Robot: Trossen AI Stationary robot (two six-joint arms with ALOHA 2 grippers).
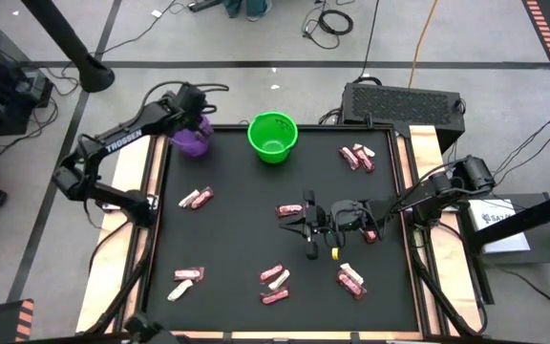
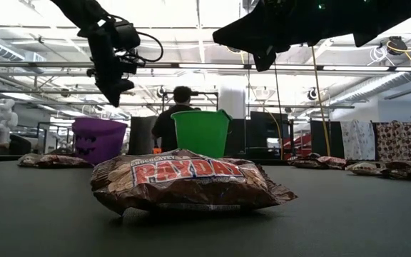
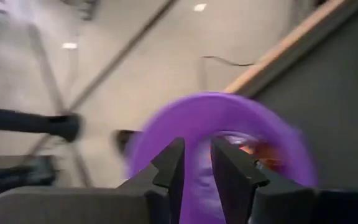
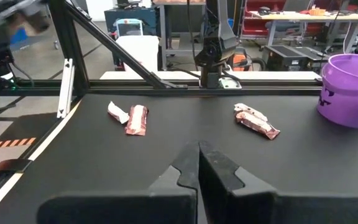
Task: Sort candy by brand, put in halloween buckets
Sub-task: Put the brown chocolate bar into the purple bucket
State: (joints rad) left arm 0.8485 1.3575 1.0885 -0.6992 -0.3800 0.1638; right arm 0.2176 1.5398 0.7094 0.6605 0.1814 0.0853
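My left gripper [image 3: 196, 163] hangs over the purple bucket [image 1: 194, 141] at the far left, fingers a little apart and open, with nothing between them. A reddish blurred patch [image 3: 258, 152] shows inside that bucket. The green bucket [image 1: 272, 137] stands to its right. My right gripper [image 4: 197, 152] is shut on nothing above the middle of the mat, beside a pink-red candy [image 1: 289, 210]. More candy lies in small groups: at the left [image 1: 196, 198], far right [image 1: 356, 156], near left [image 1: 187, 274] and near middle [image 1: 275, 277].
A brown PayDay bar [image 2: 184, 182] lies close before the low camera. More candy lies near right [image 1: 351, 280]. The black mat [image 1: 227, 239] has wooden borders at both sides. A person [image 2: 180, 114] stands beyond the far edge, behind the buckets.
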